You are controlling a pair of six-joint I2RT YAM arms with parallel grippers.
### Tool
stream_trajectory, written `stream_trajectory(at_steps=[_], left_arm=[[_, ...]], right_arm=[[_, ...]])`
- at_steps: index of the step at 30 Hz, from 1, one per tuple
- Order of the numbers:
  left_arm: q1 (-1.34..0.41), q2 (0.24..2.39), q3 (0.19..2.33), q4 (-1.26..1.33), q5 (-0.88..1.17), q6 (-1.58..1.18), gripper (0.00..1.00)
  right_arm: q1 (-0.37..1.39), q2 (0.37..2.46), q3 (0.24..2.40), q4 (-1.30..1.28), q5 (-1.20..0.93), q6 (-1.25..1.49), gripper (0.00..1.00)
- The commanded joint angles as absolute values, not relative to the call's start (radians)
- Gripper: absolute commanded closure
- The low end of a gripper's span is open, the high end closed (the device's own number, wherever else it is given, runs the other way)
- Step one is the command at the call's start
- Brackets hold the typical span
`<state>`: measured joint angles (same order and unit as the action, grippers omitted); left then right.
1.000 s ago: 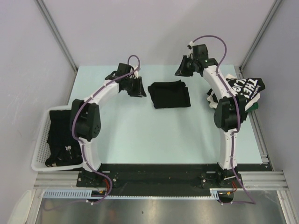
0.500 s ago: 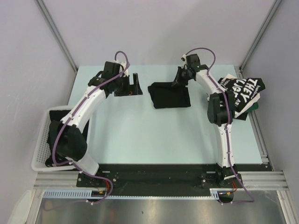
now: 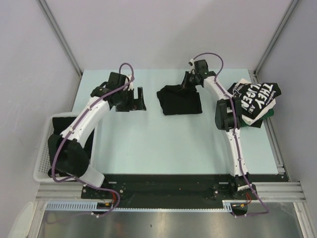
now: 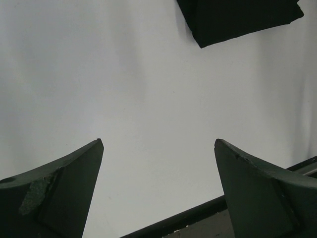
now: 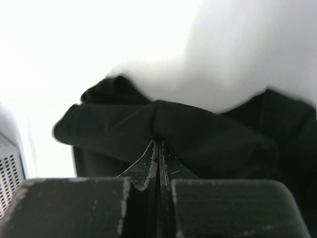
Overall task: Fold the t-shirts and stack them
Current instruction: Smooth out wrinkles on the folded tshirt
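Note:
A folded black t-shirt (image 3: 179,101) lies at the middle of the far half of the table. My right gripper (image 3: 187,87) is at its far edge. In the right wrist view that gripper (image 5: 158,145) is shut, pinching a raised ridge of the black t-shirt (image 5: 198,129). My left gripper (image 3: 138,100) hovers open to the left of the shirt, apart from it. In the left wrist view its fingers (image 4: 74,173) hold nothing, and a corner of the folded shirt (image 4: 237,20) shows at the top right. A crumpled black t-shirt with white lettering (image 3: 255,96) lies at the right edge.
A white mesh basket (image 3: 42,153) at the left edge holds black shirts (image 3: 62,144). The table's dark edge strip (image 4: 198,213) crosses the bottom of the left wrist view. Grey walls close in the back and sides.
My left gripper has opened wide and drawn back left from the folded shirt. My right gripper has come down onto the shirt's far edge and shut on the fabric.

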<state>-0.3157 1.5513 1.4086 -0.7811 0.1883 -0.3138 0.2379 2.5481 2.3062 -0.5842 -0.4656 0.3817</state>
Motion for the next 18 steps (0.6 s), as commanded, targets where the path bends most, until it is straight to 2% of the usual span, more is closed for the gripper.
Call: stream_trajectory(at_steps=[1,10,18], left_arm=[[-0.321,1.454,1.390,-0.816,0.149,-0.318,0.01],[-0.324,1.405,1.347,-0.850,0.127,-0.322,0.00],[-0.325,1.425,1.333,-0.802,0.153,-0.342,0.00]], right_arm=[[0.230,2.638,2.446,-0.535,-0.485,0.390,1.00],[0.201,2.669,2.485,-0.275,-0.472,0.472,1.00],[0.198,2.639,2.476,-0.307,-0.500,0.485,1.00]])
